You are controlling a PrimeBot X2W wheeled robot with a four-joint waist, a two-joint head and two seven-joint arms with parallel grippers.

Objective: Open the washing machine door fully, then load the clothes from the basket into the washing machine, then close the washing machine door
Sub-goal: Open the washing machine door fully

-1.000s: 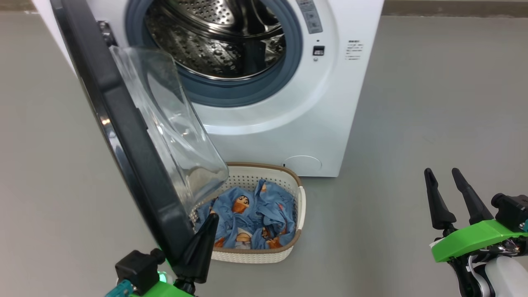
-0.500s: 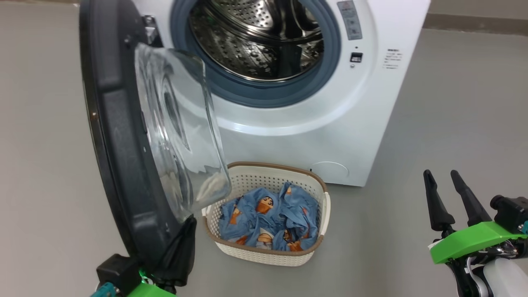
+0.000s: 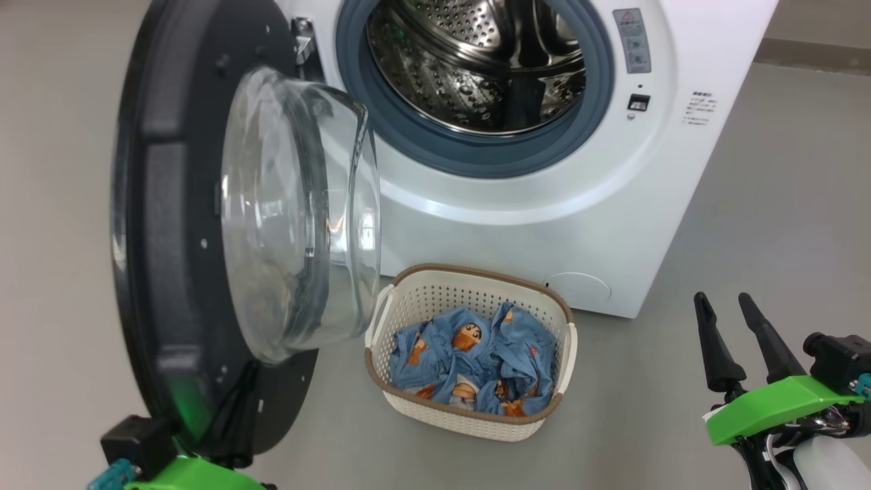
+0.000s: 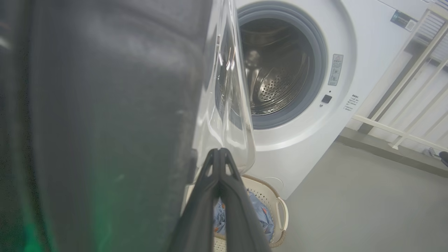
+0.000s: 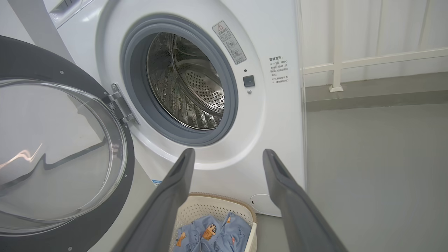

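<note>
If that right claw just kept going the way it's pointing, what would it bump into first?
Most likely the washing machine, on its white front just below the open drum. The open right gripper aims there, passing above the basket, though depth is hard to judge.

**Materials and Surface Finish**

The washing machine (image 3: pixel 531 224) cabinet is white, smooth and glossy. Its drum (image 3: pixel 476 75) is bright perforated metal with mirror-like reflections. The door seal (image 3: pixel 476 155) around the drum is grey, matt and rubber-like. The washing machine door (image 3: pixel 163 204) has a dark matt plastic inner frame and a clear, glossy bowl window (image 3: pixel 292 211). The hinge (image 5: pixel 120 105) is bare shiny metal. The basket (image 3: pixel 469 423) is cream perforated plastic with a brown woven-look rim. The clothes (image 3: pixel 476 357) are soft, matt, crumpled cloth. The floor (image 3: pixel 748 224) is grey, smooth and matt. The right gripper (image 3: pixel 721 299) has dark matt fingers (image 3: pixel 711 354) on a glossy green plastic bracket (image 3: pixel 769 407).
</note>
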